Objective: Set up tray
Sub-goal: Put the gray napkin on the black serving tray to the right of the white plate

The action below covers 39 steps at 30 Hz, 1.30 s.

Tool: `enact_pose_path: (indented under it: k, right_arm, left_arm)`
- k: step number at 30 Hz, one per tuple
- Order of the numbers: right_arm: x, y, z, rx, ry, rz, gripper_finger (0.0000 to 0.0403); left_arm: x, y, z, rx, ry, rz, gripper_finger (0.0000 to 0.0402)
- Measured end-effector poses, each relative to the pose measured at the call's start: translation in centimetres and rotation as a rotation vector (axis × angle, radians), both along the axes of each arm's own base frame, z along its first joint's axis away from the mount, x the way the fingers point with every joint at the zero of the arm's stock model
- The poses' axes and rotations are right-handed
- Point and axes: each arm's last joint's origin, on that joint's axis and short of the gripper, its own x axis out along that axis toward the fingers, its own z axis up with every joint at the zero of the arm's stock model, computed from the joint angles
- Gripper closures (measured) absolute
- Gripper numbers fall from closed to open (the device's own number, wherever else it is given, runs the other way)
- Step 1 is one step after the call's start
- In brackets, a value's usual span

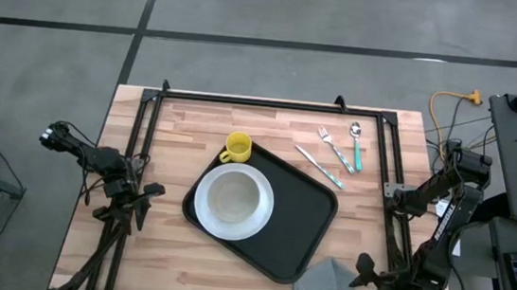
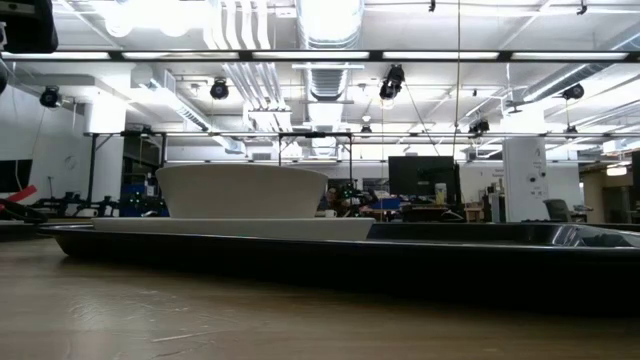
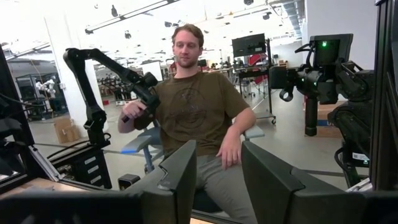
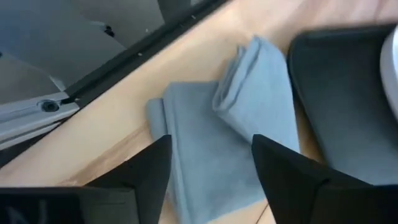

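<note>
The black tray (image 1: 303, 221) lies askew on the middle of the table and also shows in the low view (image 2: 420, 255). A white plate with a bowl (image 1: 232, 200) sits on its left part. A folded grey napkin (image 1: 323, 280) lies on the table by the tray's near right corner. My right gripper (image 1: 365, 270) is open just right of the napkin and slants down toward it; the right wrist view shows the napkin (image 4: 217, 130) beyond the open fingers (image 4: 211, 146). My left gripper (image 1: 144, 194) waits open at the table's left edge (image 3: 217, 155).
A yellow cup (image 1: 236, 147) stands at the tray's far left edge. A fork (image 1: 331, 144), a knife (image 1: 318, 166) and a teal-handled spoon (image 1: 356, 145) lie on the far right of the table. A black frame (image 1: 272, 102) borders the table. A seated person (image 3: 199, 118) is off its near side.
</note>
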Motion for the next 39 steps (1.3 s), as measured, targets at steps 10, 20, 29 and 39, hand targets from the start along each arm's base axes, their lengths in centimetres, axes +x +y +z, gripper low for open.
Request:
enact_pose_path:
  k: [10,20,29,39]
  right_arm:
    - [0.6,-0.2,0.0,-0.109,-0.109,0.057,0.0168]
    - [1.4,0.2,-1.6,-0.130,-0.156,0.106,0.0168]
    - [2.8,1.6,-5.0,-0.246,-0.167,0.102,0.0177]
    - [3.7,2.3,-5.6,-0.335,-0.249,0.047,0.0181]
  left_arm:
    - [0.0,0.0,0.0,0.000,0.000,0.000,0.0290]
    - [0.0,0.0,0.0,0.000,0.000,0.000,0.0290]
    - [0.0,0.0,0.0,0.000,0.000,0.000,0.0290]
    - [0.0,0.0,0.0,0.000,0.000,0.000,0.0290]
